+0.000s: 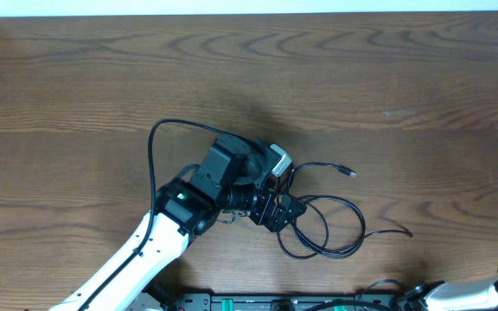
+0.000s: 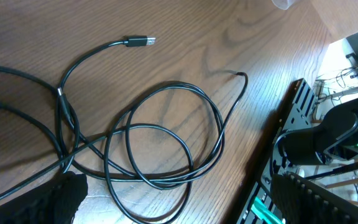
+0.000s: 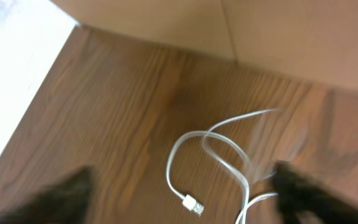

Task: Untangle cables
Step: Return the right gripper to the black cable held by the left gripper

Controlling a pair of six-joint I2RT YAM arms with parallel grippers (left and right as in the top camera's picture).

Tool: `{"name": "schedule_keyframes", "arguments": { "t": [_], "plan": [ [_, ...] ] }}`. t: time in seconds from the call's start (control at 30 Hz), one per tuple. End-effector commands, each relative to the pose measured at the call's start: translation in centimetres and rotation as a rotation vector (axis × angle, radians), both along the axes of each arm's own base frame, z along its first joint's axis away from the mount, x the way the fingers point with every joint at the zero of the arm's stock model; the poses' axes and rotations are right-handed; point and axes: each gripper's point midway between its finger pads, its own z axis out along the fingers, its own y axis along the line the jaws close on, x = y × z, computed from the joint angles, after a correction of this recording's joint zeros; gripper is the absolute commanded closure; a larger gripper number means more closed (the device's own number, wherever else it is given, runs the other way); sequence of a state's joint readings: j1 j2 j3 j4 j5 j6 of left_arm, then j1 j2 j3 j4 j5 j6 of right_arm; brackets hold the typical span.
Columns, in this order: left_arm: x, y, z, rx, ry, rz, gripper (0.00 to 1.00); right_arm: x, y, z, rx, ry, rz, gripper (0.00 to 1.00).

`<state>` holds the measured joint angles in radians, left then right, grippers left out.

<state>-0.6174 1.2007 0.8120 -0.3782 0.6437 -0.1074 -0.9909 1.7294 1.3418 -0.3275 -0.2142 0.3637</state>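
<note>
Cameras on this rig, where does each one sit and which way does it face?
Overhead: above the table, looking straight down; left arm over the black cable.
Left wrist: on that arm, angled down at its loops; both fingers show.
Right wrist: blurred, facing the white cable; both fingers show.
Shared: overhead and left wrist both see the black cable.

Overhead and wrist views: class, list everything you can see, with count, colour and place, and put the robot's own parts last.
black cable: one, black, loose loops on the table, beside the left end effector
white cable: one, white, looped on the table, seen in the right wrist view only
table: one, brown wood, under everything
left arm: one, white and black, reaching in from the lower left
left end effector: one, black, open, at the black cable's loops
right end effector: one, black, open, above the white cable
</note>
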Motion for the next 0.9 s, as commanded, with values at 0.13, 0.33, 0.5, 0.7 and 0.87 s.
{"name": "schedule_keyframes", "arguments": {
  "t": [0.13,0.33,0.5,0.7,0.87],
  "plan": [
    [0.0,0.1,-0.2,0.011,-0.011,-0.007,0.01,1.5,6.5,-2.2,0.371,-0.067,0.044,0.01],
    [0.0,0.1,-0.3,0.013,-0.019,-0.013,0.02,4.3,16.6,-3.5,0.521,0.032,0.395,0.01],
    [0.0,0.1,-0.3,0.013,-0.013,-0.008,0.02,6.3,25.9,-3.9,0.468,0.143,0.815,0.01],
    [1.5,1.8,-1.6,0.115,-0.032,0.101,0.02,5.0,35.5,-5.7,0.370,0.390,1.197,0.01],
    [4.3,4.0,-1.0,0.123,-0.010,0.278,0.02,1.9,40.6,-7.0,0.311,0.620,1.389,0.01]
  ]
}}
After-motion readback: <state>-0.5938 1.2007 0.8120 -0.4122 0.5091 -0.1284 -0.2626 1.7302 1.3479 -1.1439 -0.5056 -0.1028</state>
